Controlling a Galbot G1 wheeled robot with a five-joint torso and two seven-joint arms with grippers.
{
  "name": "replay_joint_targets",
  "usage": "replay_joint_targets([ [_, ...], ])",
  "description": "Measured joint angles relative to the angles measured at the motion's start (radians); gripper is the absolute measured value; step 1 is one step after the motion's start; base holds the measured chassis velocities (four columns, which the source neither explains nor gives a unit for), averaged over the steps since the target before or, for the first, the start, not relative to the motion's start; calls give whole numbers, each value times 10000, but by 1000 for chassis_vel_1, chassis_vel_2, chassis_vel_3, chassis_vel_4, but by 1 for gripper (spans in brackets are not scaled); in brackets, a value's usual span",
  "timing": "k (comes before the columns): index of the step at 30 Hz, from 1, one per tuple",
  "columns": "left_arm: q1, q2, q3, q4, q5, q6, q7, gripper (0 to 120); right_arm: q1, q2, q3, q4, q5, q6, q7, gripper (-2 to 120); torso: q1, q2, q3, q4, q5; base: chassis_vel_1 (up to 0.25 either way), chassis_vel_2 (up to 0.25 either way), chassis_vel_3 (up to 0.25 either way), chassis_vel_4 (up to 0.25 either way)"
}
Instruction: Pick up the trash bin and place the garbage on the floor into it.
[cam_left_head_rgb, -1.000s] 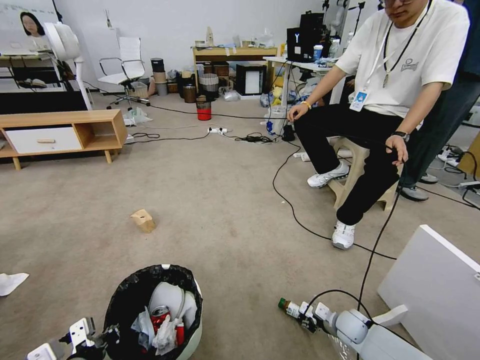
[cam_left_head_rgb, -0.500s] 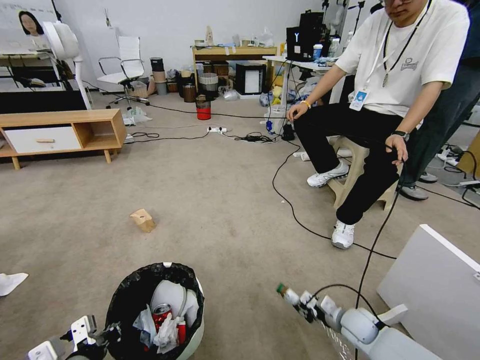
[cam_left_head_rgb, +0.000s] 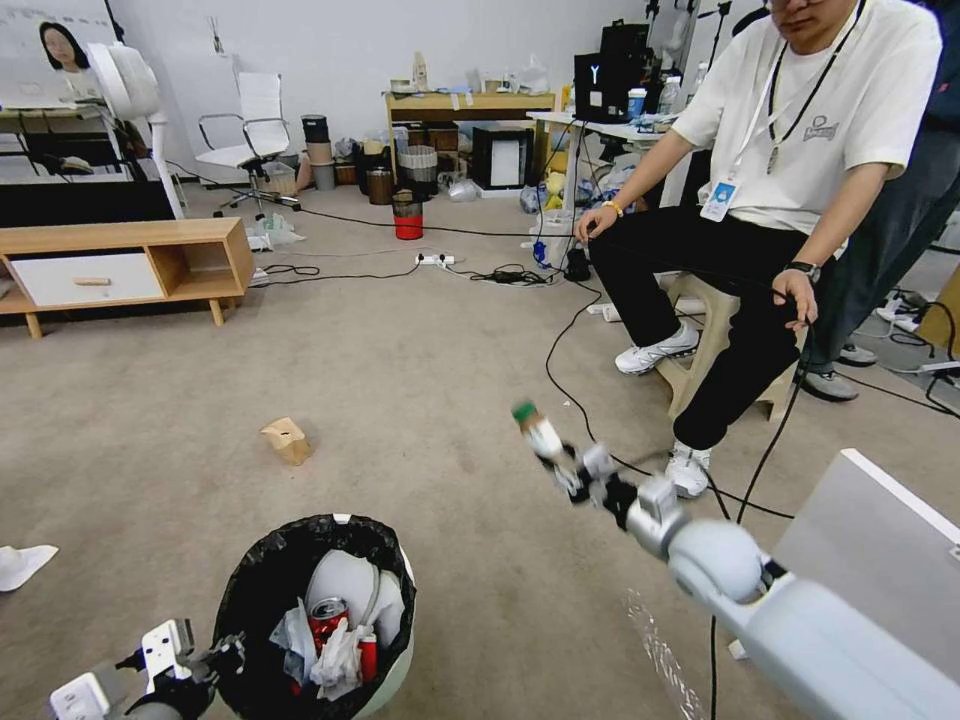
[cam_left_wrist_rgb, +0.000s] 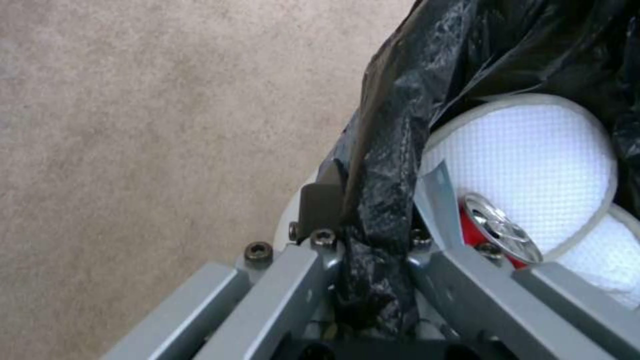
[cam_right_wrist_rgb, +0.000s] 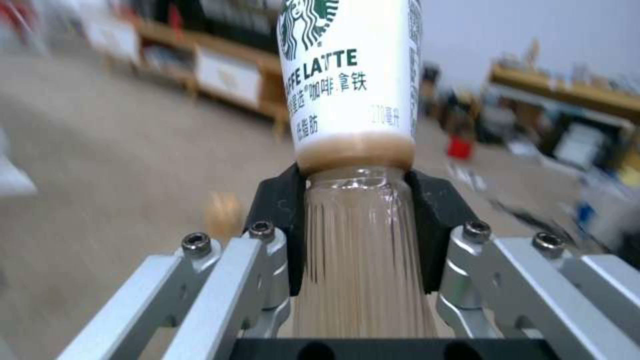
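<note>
1. The right gripper (cam_left_head_rgb: 570, 470), raised at the centre right of the head view, has its fingers (cam_right_wrist_rgb: 277, 235) closed on a bottle (cam_left_head_rgb: 540, 435) with a green cap and a white coffee label; the bottle points up and toward the upper left of the frame, clear of the floor (cam_left_head_rgb: 430, 370).
2. In the right wrist view the two black pads clamp the ribbed clear lower part of the bottle (cam_right_wrist_rgb: 357, 150), just below its label.
3. The left gripper (cam_left_head_rgb: 215, 665), at the lower left of the head view, has its fingers (cam_left_wrist_rgb: 320, 207) pinched on the bag-covered rim of the trash bin (cam_left_head_rgb: 395, 665), one finger outside the wall and one inside.
4. The trash bin, white with a black bag (cam_left_wrist_rgb: 393, 165), sits at the bottom of the head view, left of centre; inside lie a white curved lid piece (cam_left_head_rgb: 350, 585), a red can (cam_left_head_rgb: 328, 617) and white tissue wads (cam_left_head_rgb: 340, 660).
5. A tan cardboard box (cam_left_head_rgb: 286, 440) lies on the carpet at the centre left, well apart from the bin; a white tissue (cam_left_head_rgb: 22, 565) lies at the left edge.
6. Black cables (cam_left_head_rgb: 565, 400) cross the carpet at the centre of the frame.
</note>
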Motion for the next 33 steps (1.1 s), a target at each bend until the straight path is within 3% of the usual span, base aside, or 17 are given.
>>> replay_joint_targets([
  [5,57,18,86,-185,0,6,-11,2,943,-105,-758,1779,1929,-852,616,29,0,1,0,0,0,0,0,0,0],
  [8,71,29,119,-236,9,7,-12,2,1175,-107,-1075,2176,2336,-1146,795,29,-1,2,-1,0,-3,0,0,0,0],
  [10,106,35,168,-336,41,7,-16,2,1795,-105,-2004,2793,2971,-1786,1169,29,-2,2,-1,-1,-1,0,0,0,0],
  [22,138,63,224,-486,83,8,-19,2,3932,417,-4804,3133,3939,-3116,2082,29,-1,1,0,0,0,0,0,0,0],
  [33,114,139,191,-527,65,8,-19,2,5073,876,-6223,3109,4477,-3851,2607,29,-1,1,0,-1,-1,0,0,0,0],
])
